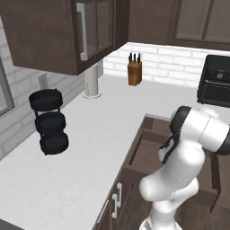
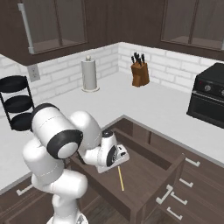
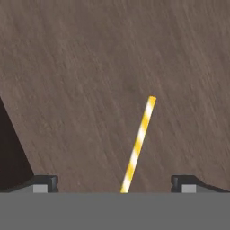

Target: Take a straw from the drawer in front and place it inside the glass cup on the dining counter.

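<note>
The drawer (image 2: 151,168) stands pulled open below the white wall counter, its dark brown wood floor (image 3: 90,67) bare around the straw. The straw (image 3: 138,146) is thin, yellow with pale stripes, and lies flat on that floor (image 2: 120,179). My gripper (image 3: 114,185) hangs open just above the straw's near end, one fingertip on each side and neither touching it. In the right base view the hand (image 2: 112,157) reaches down into the drawer. In the left base view the arm (image 1: 188,148) covers part of the open drawer (image 1: 146,152). The glass cup and dining counter are out of view.
On the white counter (image 2: 144,103) stand a wooden knife block (image 2: 140,70), a paper towel roll (image 2: 89,73) and a black three-tier rack (image 1: 49,121). A black oven (image 2: 208,100) sits at the right. Dark upper cabinets (image 1: 54,31) hang overhead. The drawer's side walls (image 2: 173,168) flank the hand.
</note>
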